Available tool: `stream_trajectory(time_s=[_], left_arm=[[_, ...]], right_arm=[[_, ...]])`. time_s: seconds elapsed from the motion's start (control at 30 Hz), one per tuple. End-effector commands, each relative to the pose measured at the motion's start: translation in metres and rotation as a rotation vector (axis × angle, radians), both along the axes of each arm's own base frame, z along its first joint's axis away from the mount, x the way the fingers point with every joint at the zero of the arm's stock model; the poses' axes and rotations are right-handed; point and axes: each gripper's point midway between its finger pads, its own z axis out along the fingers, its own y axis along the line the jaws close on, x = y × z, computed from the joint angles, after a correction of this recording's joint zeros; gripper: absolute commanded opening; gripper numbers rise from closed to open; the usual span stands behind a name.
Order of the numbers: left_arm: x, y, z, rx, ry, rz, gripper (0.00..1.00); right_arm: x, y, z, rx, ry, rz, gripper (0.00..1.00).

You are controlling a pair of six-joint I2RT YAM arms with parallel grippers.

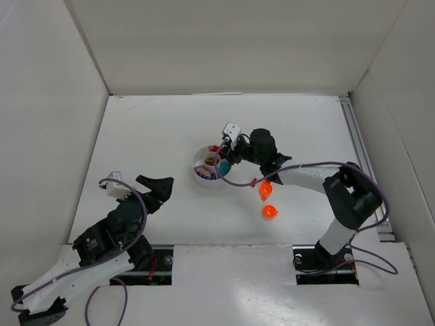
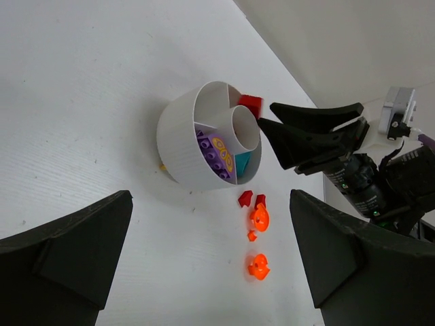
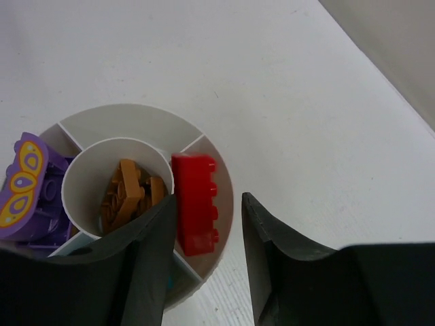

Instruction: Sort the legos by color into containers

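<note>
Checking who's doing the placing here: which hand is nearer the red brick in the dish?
Right. The right hand hangs over the dish, its fingers either side of the red brick; the left hand is far off to its near-left.

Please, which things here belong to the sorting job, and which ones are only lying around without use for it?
Job: dish; red brick in a wedge; brown bricks in the centre cup; purple bricks; teal piece; orange pieces on the table; red bits beside them.
Not the job: cables; rail; walls.
</note>
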Motion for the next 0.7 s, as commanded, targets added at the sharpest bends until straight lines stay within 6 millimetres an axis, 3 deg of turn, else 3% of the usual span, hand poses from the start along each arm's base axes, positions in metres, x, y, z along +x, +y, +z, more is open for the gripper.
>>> stream_trajectory(time_s=[0.0,0.03,0.07,0.2,0.3,0.43,0.47,0.67], left_arm=[[0.001,0.0,0.006,-0.007,-0.005,0.009,1.0],[0.001,0.0,0.006,-0.007,-0.005,0.009,1.0],[0.002,0.0,0.008,-0.007,-0.013,0.007,1.0],[0.001,-0.002,0.007,-0.008,-0.01,-0.002,1.0],[0.001,-0.002,0.009,-0.007,-0.017,-0.004,1.0],[0.002,-0.008,0.01,0.006,-0.018,-0.028,1.0],[0.002,-0.008,0.009,0.017,-0.021,-0.031,1.0],[0.008,-0.016,0.006,0.075,0.013,-0.034,1.0]], right_arm=[[-0.004,0.004,0.052,0.111,-0.091,0.023,0.49],[-0.006,0.004,0.058,0.116,-0.109,0.034,0.49],[-0.006,0.004,0.058,0.116,-0.109,0.034,0.55],[-0.012,0.001,0.064,0.124,-0.117,0.045,0.57],[-0.008,-0.024,0.059,0.136,-0.081,-0.006,0.57],[-0.005,-0.067,0.029,0.04,0.031,-0.122,0.59],[-0.013,-0.076,0.01,-0.02,0.103,-0.148,0.59],[-0.034,-0.112,-0.027,-0.148,0.249,-0.269,0.67]])
